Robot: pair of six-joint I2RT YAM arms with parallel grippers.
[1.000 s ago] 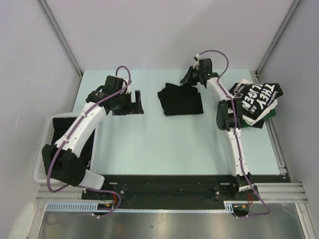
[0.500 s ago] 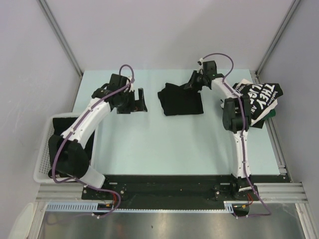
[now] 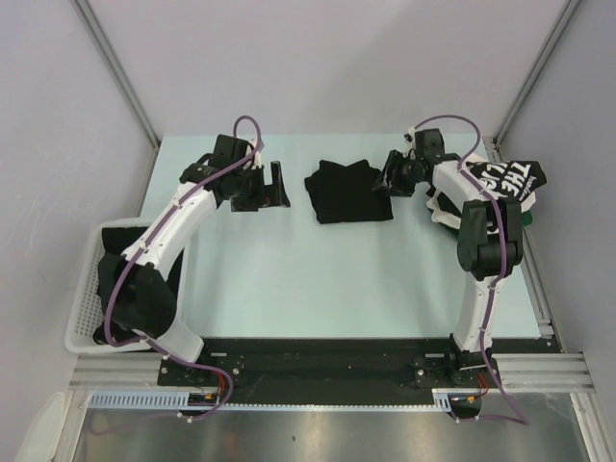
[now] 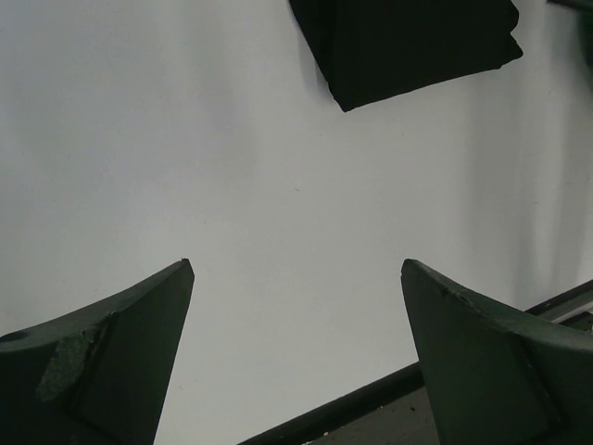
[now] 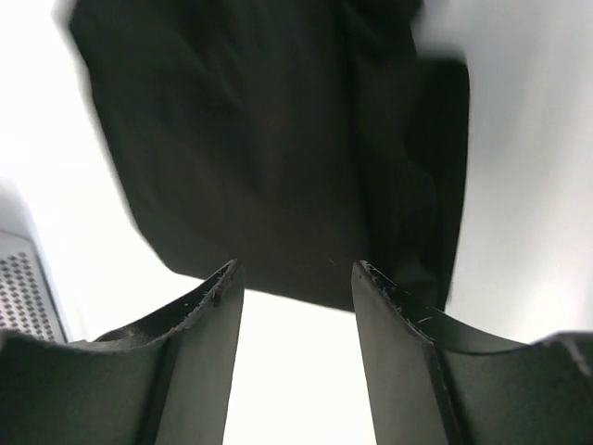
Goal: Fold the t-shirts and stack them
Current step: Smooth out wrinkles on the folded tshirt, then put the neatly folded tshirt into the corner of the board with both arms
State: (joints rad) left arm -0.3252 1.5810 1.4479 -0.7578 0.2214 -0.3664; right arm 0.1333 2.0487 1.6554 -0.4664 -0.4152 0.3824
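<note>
Nearest you, at the table's left edge, the white mesh basket (image 3: 79,322) held dark cloth (image 3: 117,241), likely another shirt waiting its turn. Between the arms the table (image 3: 318,279) lay bare. At the right edge lay the lettered t-shirt (image 3: 510,181), rumpled and unfolded, with the right arm's elbow crossing above it in the overhead view. Farther back, at mid-table, sat the folded black t-shirt (image 3: 351,195), a compact square lying flat. Your right gripper (image 3: 388,180) was just beside its right edge, fingers partway apart with nothing between them. The wrist view showed bare table in the gap and the shirt's edge just past the tips. Your left gripper (image 3: 279,188) hung over bare table, apart from the shirt on its right, fingers spread wide and empty.

The step in hand looked like moving to the folded shirt's right edge to adjust it. To do that well, you needed the fingers fully open before reaching the cloth. You then needed to come straight down rather than sweep sideways, since soft cotton would likely cling to a fingertip and drag the top layer open. The wrist view showed layered folds along one side, so a snag there could have cost you the fold. Once that was done, the lettered shirt was the likely next pick. It wanted spreading flat on the bare stretch nearer you.
</note>
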